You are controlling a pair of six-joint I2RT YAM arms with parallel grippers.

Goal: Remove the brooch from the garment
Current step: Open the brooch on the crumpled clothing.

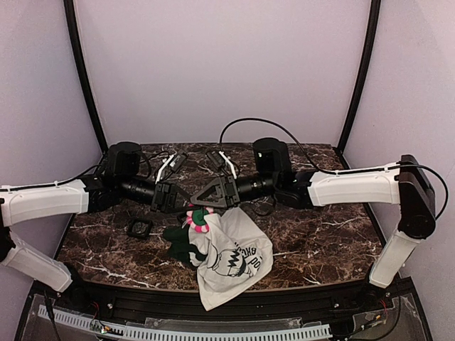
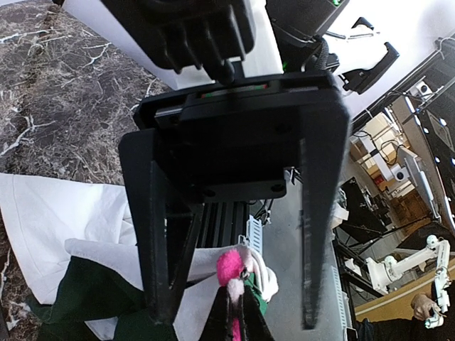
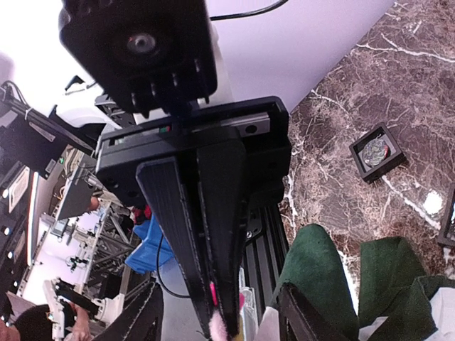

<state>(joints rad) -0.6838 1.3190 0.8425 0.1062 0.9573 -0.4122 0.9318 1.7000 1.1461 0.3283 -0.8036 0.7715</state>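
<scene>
The garment (image 1: 234,259) lies crumpled at the table's (image 1: 320,234) near edge, around 6 o'clock, with its green sleeves bunched at its 10 o'clock side and 1 small black frame (image 1: 139,227) lying apart at 9 o'clock. At its 11 o'clock tip is the brooch (image 1: 197,219), with the right gripper (image 3: 213,307) pinched tight on its pink petals. The left gripper (image 2: 238,320) has its jaws spread wide on either side of the brooch.

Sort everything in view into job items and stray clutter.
Job: brooch, pinched in the right claw; garment; open left claw.
Lying about: black square frame on the table.
</scene>
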